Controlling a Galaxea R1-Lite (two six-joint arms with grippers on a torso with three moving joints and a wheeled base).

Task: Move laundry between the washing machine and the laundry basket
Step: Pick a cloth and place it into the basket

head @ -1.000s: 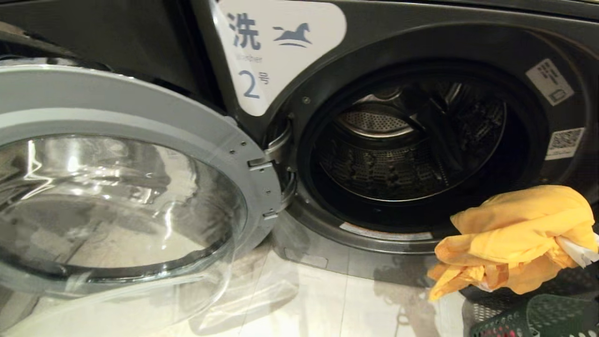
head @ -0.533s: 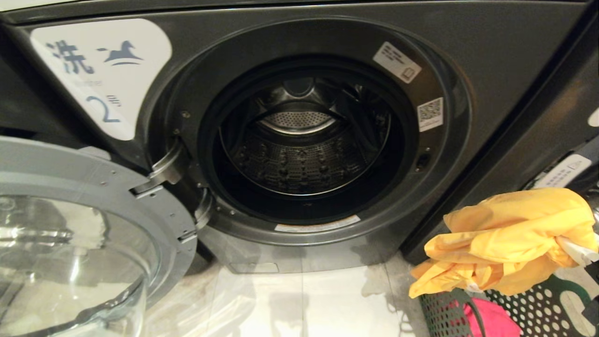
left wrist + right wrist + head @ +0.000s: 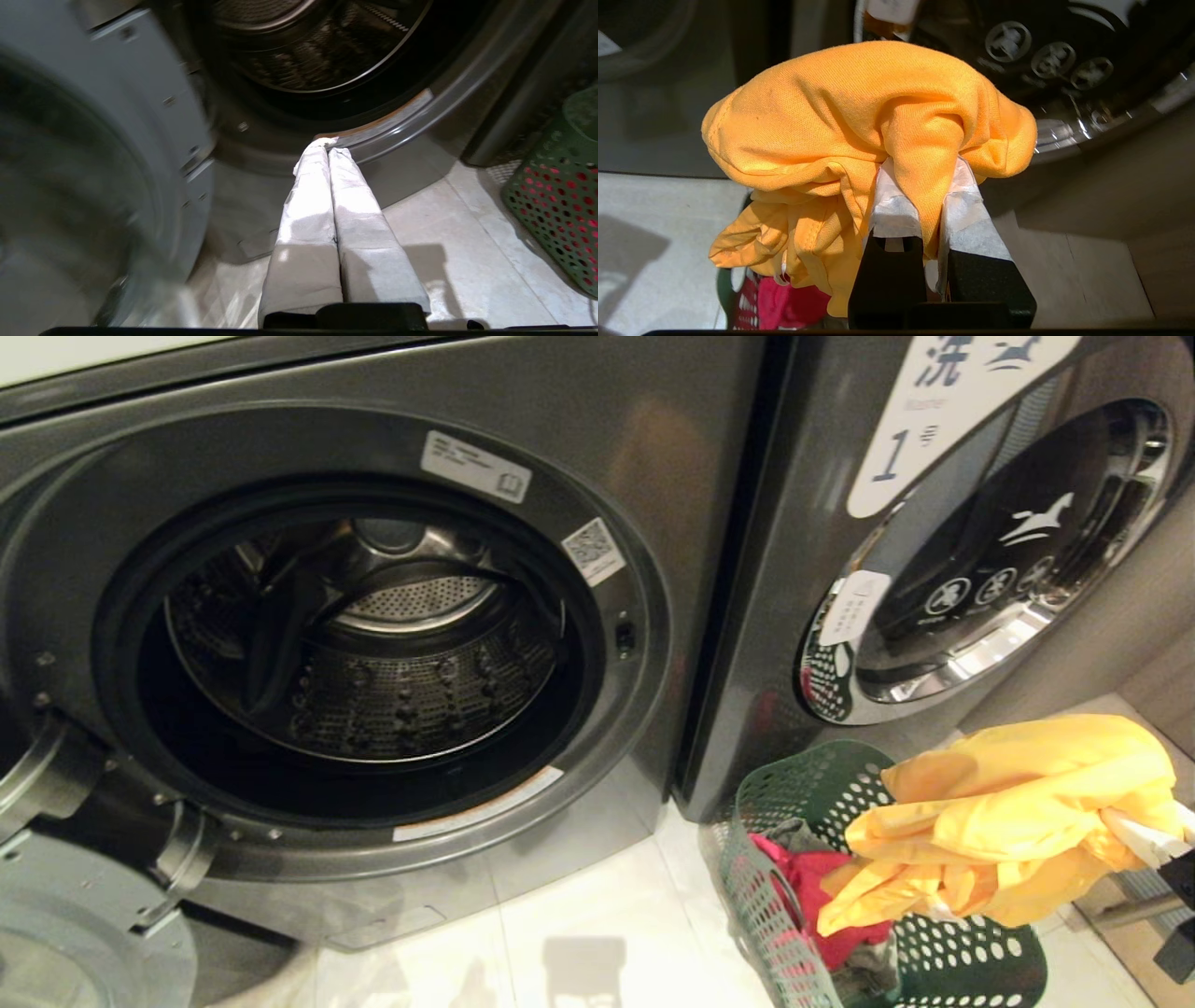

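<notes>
The washing machine (image 3: 672, 523) stands with its door (image 3: 84, 933) swung open to the left and its steel drum (image 3: 373, 653) empty. My right gripper (image 3: 1153, 840) is shut on an orange-yellow garment (image 3: 1008, 821) of the laundry, bunched and hanging just above the dark green laundry basket (image 3: 803, 784). In the right wrist view the cloth (image 3: 859, 116) drapes over the gripper (image 3: 924, 177) and hides its fingertips. A pink-red garment (image 3: 812, 887) lies in the basket. My left gripper (image 3: 329, 147) is shut and empty, low in front of the drum opening (image 3: 317, 56).
A second grey machine labelled 1 (image 3: 980, 569), door closed, stands right of the open one, directly behind the basket. Pale floor tiles (image 3: 579, 952) run in front of both. The open door (image 3: 140, 116) stands close beside my left gripper.
The head view has swung right: the open machine now sits at the picture's left, and machine 1 has come into view. The orange-yellow garment stays held in my right gripper.
</notes>
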